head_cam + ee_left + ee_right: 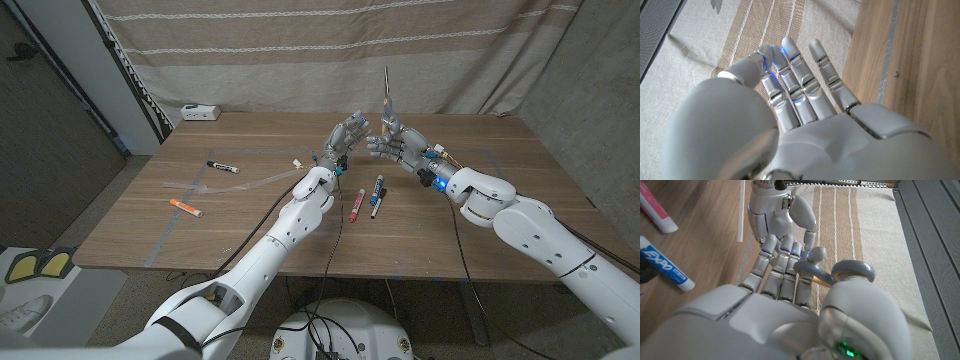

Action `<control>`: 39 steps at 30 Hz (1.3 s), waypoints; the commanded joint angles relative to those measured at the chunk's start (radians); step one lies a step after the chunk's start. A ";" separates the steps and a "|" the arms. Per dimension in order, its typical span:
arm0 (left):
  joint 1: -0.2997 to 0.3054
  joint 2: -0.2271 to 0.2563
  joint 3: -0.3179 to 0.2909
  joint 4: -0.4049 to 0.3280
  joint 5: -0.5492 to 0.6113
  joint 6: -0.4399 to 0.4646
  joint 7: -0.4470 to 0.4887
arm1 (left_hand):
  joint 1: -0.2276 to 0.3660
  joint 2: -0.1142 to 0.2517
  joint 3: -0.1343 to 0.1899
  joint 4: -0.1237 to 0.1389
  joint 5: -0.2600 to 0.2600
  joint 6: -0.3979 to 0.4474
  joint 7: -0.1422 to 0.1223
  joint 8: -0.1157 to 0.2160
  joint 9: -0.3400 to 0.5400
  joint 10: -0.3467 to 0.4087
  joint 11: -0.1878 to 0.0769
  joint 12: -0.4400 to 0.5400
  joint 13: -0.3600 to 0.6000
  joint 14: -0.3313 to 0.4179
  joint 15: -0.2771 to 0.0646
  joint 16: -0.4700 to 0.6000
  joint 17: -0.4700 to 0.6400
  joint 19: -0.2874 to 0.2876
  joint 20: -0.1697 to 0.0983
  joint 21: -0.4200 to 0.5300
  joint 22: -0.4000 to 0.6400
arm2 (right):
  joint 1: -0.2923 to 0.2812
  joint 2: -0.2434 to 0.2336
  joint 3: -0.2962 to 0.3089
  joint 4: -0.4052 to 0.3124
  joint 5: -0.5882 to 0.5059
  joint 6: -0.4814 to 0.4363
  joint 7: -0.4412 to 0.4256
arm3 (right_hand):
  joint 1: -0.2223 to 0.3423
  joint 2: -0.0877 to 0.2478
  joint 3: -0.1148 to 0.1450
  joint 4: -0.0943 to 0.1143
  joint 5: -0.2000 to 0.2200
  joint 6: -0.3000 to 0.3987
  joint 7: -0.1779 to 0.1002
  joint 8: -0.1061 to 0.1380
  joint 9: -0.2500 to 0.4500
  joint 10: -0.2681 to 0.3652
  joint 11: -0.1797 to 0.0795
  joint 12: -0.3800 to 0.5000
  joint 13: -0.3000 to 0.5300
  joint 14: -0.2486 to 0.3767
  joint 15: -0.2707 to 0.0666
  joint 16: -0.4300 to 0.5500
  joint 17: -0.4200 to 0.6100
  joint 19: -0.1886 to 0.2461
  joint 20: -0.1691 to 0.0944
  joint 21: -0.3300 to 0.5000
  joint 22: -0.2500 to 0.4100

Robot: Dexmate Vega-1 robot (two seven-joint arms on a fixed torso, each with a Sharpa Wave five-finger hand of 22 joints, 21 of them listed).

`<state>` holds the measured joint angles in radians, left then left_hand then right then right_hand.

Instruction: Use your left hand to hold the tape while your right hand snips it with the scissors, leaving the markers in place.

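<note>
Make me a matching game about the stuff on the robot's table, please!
Things:
1. orange marker
2. white box
3. scissors
4. pink marker

Places:
A. at the table's far corner, by the curtain
B. held in the right hand, blades pointing up
C. lying by itself on the robot's left side of the table
D. lying mid-table, next to the left forearm

Pairs: 1-C, 2-A, 3-B, 4-D
</note>
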<state>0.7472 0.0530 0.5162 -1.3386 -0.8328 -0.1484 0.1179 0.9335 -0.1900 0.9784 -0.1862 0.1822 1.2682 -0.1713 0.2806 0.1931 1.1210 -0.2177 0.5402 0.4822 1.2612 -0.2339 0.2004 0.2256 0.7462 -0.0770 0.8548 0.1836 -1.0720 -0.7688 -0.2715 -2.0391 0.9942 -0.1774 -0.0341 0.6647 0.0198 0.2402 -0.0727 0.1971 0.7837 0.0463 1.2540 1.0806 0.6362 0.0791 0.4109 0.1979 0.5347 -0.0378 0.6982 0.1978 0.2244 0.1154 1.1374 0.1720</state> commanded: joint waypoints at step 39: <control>0.034 0.034 -0.019 -0.040 -0.015 -0.002 0.019 | 0.025 0.003 -0.014 0.001 0.001 0.029 0.003 -0.003 0.002 0.021 0.001 0.006 0.008 0.003 -0.005 0.008 0.005 -0.013 -0.092 0.014 0.006 | 0.048 0.016 -0.048 0.061 0.123 -0.017 0.101 | -0.243 -0.112 -0.213 0.064 0.066 -0.114 0.084 0.082 -0.194 -0.096 0.082 -0.107 -0.006 -0.067 0.158 -0.200 -0.019 -0.017 0.099 -0.207 -0.002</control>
<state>0.7746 0.0804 0.5019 -1.3722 -0.8451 -0.1475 0.1308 0.9456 -0.1860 0.9715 -0.1848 0.1766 1.2898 -0.1680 0.2807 0.1929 1.1281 -0.2106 0.5368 0.4847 1.2612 -0.2339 0.2004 0.2254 0.7354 -0.0769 0.8586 0.1889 -1.0272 -0.7595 -0.3140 -1.9863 1.1111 -0.2041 0.0551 0.4349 -0.0879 0.0365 -0.0113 0.2554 0.6754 0.1258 1.3383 0.8826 0.5416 0.1530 0.3104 0.1906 0.4653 0.1125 0.5062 0.1768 0.2018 0.2095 0.9361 0.1673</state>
